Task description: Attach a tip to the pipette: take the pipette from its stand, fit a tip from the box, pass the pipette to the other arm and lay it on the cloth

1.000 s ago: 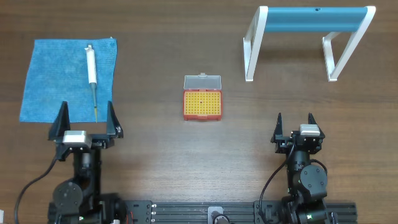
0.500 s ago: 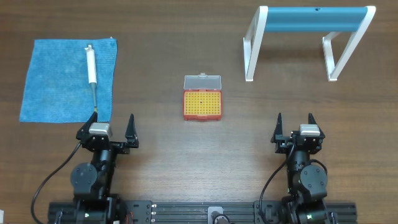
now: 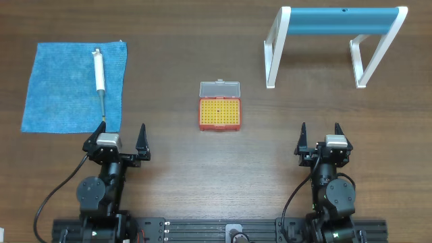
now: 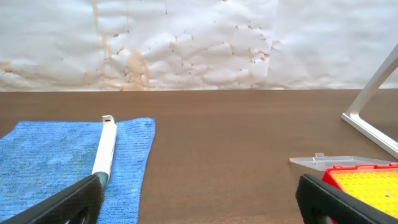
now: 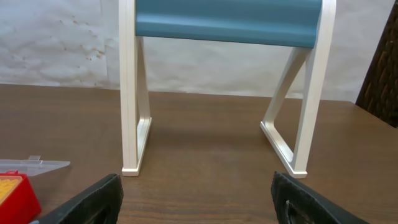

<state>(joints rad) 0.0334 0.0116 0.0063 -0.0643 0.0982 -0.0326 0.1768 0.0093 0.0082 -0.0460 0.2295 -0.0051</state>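
Pipette [image 3: 99,73] flat on cloth [image 3: 57,94] (tip fitted); left tool [image 3: 116,137], right tool [image 3: 320,131] both spread, empty.

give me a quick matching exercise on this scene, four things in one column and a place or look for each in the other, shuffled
Things:
1. pipette
2. tip box
3. stand
4. cloth

Descriptions:
A. blue, spread flat at the far left
B. lid open, yellow tips showing, in the middle
C. lying on the blue fabric, tip fitted
D. white legs and a blue bar, at the far right

Pairs: 1-C, 2-B, 3-D, 4-A
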